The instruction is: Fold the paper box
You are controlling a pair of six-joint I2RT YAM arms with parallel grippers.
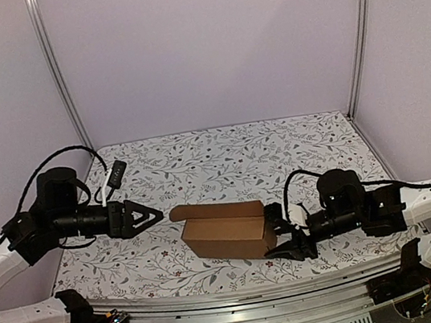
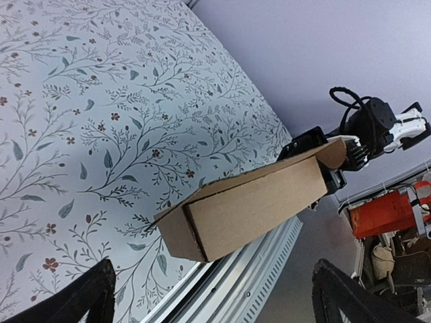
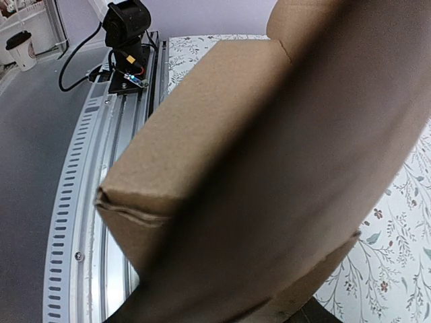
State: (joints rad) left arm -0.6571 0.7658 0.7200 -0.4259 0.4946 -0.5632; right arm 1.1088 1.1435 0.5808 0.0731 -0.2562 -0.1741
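The paper box [image 1: 226, 234] is a plain brown oblong carton held above the floral table near the front edge, with a long flap [image 1: 206, 210] standing out along its far side. My right gripper [image 1: 282, 234] straddles the box's right end, one finger behind and one in front, shut on it. In the right wrist view the box [image 3: 222, 134] fills the frame and the right gripper [image 3: 229, 316] shows only as dark edges at the bottom. My left gripper [image 1: 157, 215] hangs open a little left of the box, apart from it. The left wrist view shows the box [image 2: 249, 205] ahead of the open left gripper [image 2: 212, 282].
A small black device [image 1: 117, 174] with a white mount sits on top of my left gripper. The metal front rail [image 1: 244, 295] runs just below the box. Off the table to the right stands an orange-red object [image 2: 384, 212]. A black mount [image 3: 128, 27] sits on the rail.
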